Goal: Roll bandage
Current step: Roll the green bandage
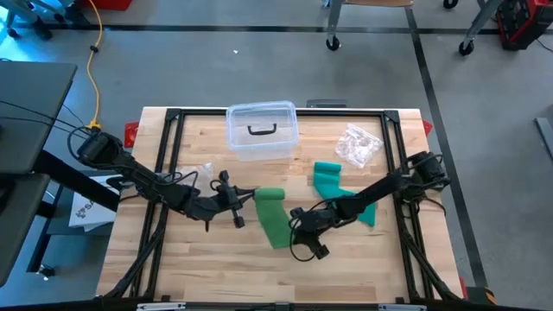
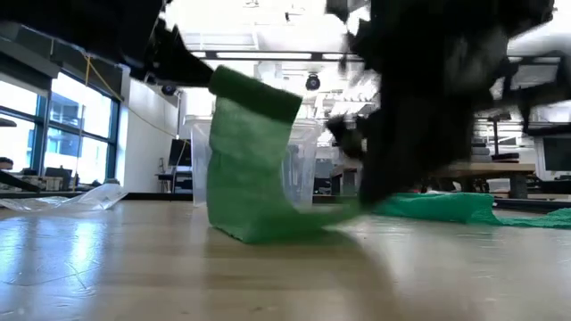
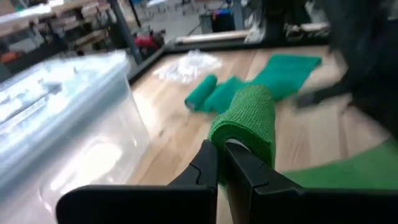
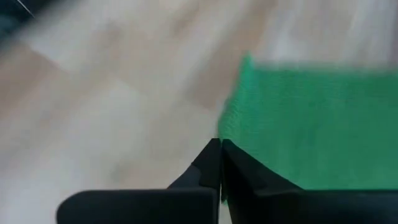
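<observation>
A green bandage [image 1: 275, 218] lies in the middle of the table. Its partly rolled end [image 2: 254, 94] is raised, and the strip hangs from it down to the wood [image 2: 259, 227], then runs along the table to my right gripper [image 1: 294, 233]. My left gripper [image 1: 251, 199] is shut on the rolled end; my right gripper is shut at the strip's other end. A second, teal bandage [image 1: 337, 186] lies loose behind them, partly under the right arm. My left gripper pinches the rolled end's side [image 3: 233, 134] between its two fingers, coming nearly level from the table's left. The roll is lifted clear, and the strip hangs below it onto the table. My right gripper's shut fingers meet the flat strip at its end edge [image 4: 231, 134], slanting down from the table's right. The strip there lies low on the wood; the fingers hide how much of it is between them.
A clear plastic box [image 1: 262, 130] with a lid stands at the far middle. Crumpled clear wrappers lie at the far right [image 1: 359, 145] and at the left [image 1: 199, 173]. A black frame [image 1: 173, 117] borders the table. Bare wood lies toward the near edge.
</observation>
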Motion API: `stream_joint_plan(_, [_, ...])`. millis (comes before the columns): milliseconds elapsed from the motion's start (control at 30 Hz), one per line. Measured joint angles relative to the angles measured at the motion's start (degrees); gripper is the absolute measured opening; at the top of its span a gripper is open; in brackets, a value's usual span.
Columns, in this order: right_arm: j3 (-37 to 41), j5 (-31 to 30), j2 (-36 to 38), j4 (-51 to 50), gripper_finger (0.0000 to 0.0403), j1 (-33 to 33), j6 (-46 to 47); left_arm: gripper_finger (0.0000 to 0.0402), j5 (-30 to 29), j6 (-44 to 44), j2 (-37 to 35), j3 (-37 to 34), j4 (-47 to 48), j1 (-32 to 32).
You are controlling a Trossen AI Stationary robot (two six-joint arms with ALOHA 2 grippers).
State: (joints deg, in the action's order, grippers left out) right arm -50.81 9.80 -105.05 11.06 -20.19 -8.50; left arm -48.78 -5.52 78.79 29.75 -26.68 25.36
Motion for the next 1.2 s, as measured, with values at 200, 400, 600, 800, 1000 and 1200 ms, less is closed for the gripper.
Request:
stream_joint_plan(200, [-0.11,-3.05,11.15,4.72,0.0000,-0.15,0.99,0.0003,-0.32,-6.22,3.88,-2.73,-1.88,-0.36])
stream_joint_plan(400, [-0.11,-16.85,21.62,7.12,0.0000,1.24,0.97,0.0003,2.45,-5.77,11.39,-3.02,-13.94,0.82])
stream_joint_plan(600, [-0.13,-29.60,28.70,6.02,0.0000,2.95,0.64,0.0003,7.64,-3.89,19.28,-0.79,-23.52,2.79])
stream_joint_plan(800, [-0.13,-31.44,33.65,6.26,0.0000,4.58,0.53,0.0003,9.19,-6.40,25.22,3.14,-23.83,3.81])
stream_joint_plan(1000, [-0.15,-39.91,37.60,2.55,0.0000,4.86,-2.01,0.0003,12.00,-7.91,28.18,5.50,-23.86,4.64])
stream_joint_plan(1200, [-0.19,-44.75,40.58,-2.88,0.0000,6.23,-1.44,0.0003,11.18,-9.09,28.19,5.52,-25.59,5.95])
